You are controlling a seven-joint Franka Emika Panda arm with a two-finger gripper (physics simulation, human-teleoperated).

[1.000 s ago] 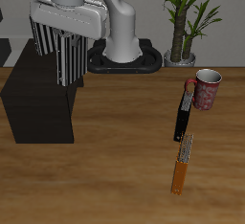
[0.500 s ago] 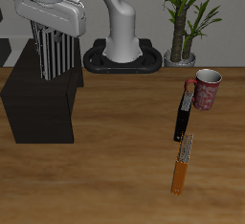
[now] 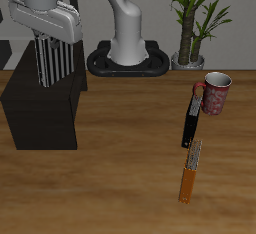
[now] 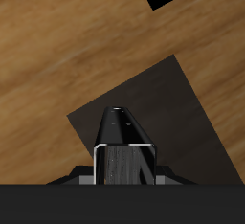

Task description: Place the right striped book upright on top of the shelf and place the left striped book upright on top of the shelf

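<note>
My gripper (image 3: 52, 40) hangs over the black shelf (image 3: 30, 113), shut on a striped book (image 3: 58, 63) that it holds upright, its lower edge at about the height of the shelf's flat top. I cannot tell which of the two striped books this is. The band of stripes is wide, and whether the other striped book stands behind it is not clear. In the wrist view the book's (image 4: 122, 137) grey striped edge sticks out between my fingers (image 4: 96, 161), with the shelf's dark top (image 4: 187, 123) beneath it.
A red mug (image 3: 216, 93) stands on the wooden table, with a black book (image 3: 190, 113) lying beside it. An orange book (image 3: 189, 173) lies nearer the front edge. A potted plant (image 3: 195, 18) and the robot's base (image 3: 128, 58) are at the back.
My gripper has carried the striped book sideways, away from the robot's base and further over the shelf's top. Nothing else on the table has moved.
</note>
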